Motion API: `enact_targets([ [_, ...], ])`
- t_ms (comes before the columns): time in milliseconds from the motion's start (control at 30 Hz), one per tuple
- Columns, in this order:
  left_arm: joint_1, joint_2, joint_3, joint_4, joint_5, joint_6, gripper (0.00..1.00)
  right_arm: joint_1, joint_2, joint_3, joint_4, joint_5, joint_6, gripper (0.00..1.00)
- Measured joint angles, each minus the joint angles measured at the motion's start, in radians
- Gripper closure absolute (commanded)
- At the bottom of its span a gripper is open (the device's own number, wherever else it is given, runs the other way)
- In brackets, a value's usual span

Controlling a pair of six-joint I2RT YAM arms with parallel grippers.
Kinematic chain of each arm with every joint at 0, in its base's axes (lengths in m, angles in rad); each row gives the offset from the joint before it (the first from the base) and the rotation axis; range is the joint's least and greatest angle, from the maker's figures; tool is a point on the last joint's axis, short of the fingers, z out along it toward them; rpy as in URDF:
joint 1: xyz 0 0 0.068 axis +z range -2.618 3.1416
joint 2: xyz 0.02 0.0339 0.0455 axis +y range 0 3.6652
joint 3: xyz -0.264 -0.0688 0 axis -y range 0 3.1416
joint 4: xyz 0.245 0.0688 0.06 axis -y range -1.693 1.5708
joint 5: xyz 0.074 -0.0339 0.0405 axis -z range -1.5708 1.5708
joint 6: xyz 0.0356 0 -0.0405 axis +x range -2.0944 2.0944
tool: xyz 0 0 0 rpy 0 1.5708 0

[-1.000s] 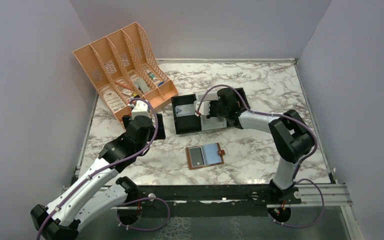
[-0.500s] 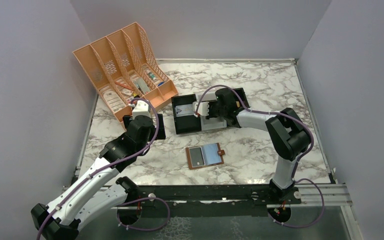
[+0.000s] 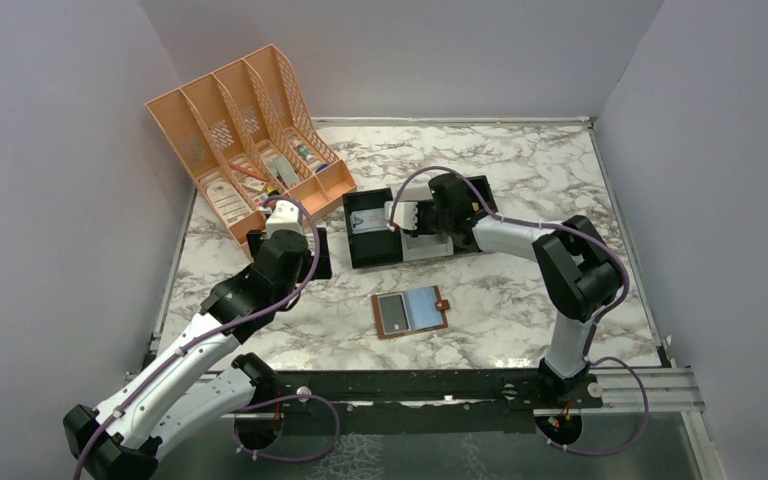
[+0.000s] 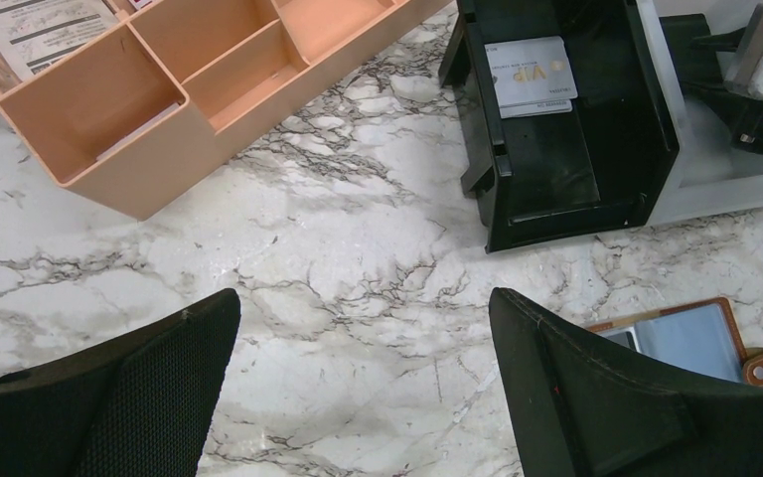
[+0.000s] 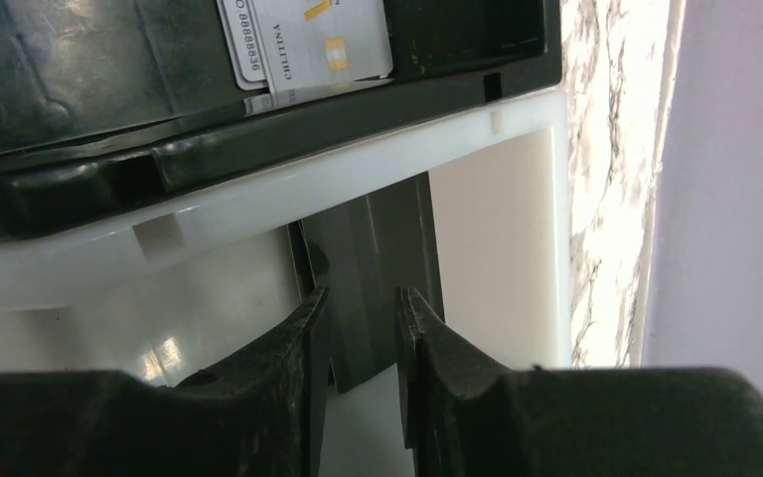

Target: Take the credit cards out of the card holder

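Right end effector [image 5: 358,303], barely parted, seems to be releasing a grey card [image 5: 378,248] into the white tray [image 5: 502,258]. Left end effector [image 4: 363,298] is spread wide. Next: reach for the card holder [image 3: 412,313] at the tray's six o'clock.

Card holder [image 3: 412,313] on table [image 3: 520,160], tray [image 3: 368,252] behind it with credit cards [image 3: 365,222] inside, rack [image 3: 222,130] further behind, left.

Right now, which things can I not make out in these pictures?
- Top view: what the pockets of the card holder hold; too small.
- Left wrist view: most of the card holder, behind a finger of the left gripper.
- Right wrist view: whether the grey card lies flat or leans in the white tray; fingers of the right gripper cover its sides.
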State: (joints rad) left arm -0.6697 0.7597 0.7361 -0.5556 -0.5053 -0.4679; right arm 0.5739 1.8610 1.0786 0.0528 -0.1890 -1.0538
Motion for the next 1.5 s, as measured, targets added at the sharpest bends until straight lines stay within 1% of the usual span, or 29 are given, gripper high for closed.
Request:
enact_targets([
  [167,0.000,0.008,0.000,0.000,0.002,0.000,0.01,0.000,-0.030,0.000,0.001,0.002,0.047,0.68],
  [233,0.000,0.012,0.000,0.000,0.006,0.000,0.01,0.000,-0.072,-0.005,0.014,0.004,0.100,0.66],
  [300,0.000,0.019,0.000,0.000,0.017,0.000,0.01,0.000,-0.137,-0.023,0.051,0.012,0.191,0.64],
  [433,0.000,0.029,0.000,0.003,0.053,-0.001,0.01,0.000,-0.311,-0.083,0.140,0.056,0.542,0.62],
  [567,0.000,0.041,-0.002,0.026,0.127,-0.008,0.01,0.000,-0.422,-0.125,0.144,0.051,0.938,0.63],
  [700,0.000,0.060,-0.036,0.087,0.237,-0.020,0.03,-0.005,-0.438,-0.193,0.085,-0.045,1.263,0.63],
  [833,0.000,0.086,-0.113,0.175,0.376,-0.064,0.08,-0.006,-0.449,-0.382,0.122,-0.200,1.516,0.63],
  [900,0.000,0.102,-0.159,0.225,0.453,-0.099,0.10,-0.005,-0.452,-0.473,0.148,-0.270,1.615,0.63],
  [1000,0.000,0.115,-0.213,0.295,0.533,-0.147,0.14,-0.001,-0.452,-0.529,0.152,-0.335,1.708,0.63],
  [1133,0.000,0.148,-0.267,0.383,0.629,-0.210,0.22,0.004,-0.459,-0.529,0.175,-0.370,1.755,0.64],
  [1200,-0.001,0.169,-0.276,0.413,0.658,-0.233,0.23,0.010,-0.461,-0.529,0.180,-0.379,1.767,0.66],
  [1333,-0.017,0.222,-0.284,0.461,0.691,-0.264,0.31,0.025,-0.459,-0.532,0.181,-0.382,1.785,0.66],
  [1500,-0.071,0.306,-0.285,0.510,0.700,-0.288,0.40,0.065,-0.414,-0.532,0.181,-0.382,1.794,0.69],
])
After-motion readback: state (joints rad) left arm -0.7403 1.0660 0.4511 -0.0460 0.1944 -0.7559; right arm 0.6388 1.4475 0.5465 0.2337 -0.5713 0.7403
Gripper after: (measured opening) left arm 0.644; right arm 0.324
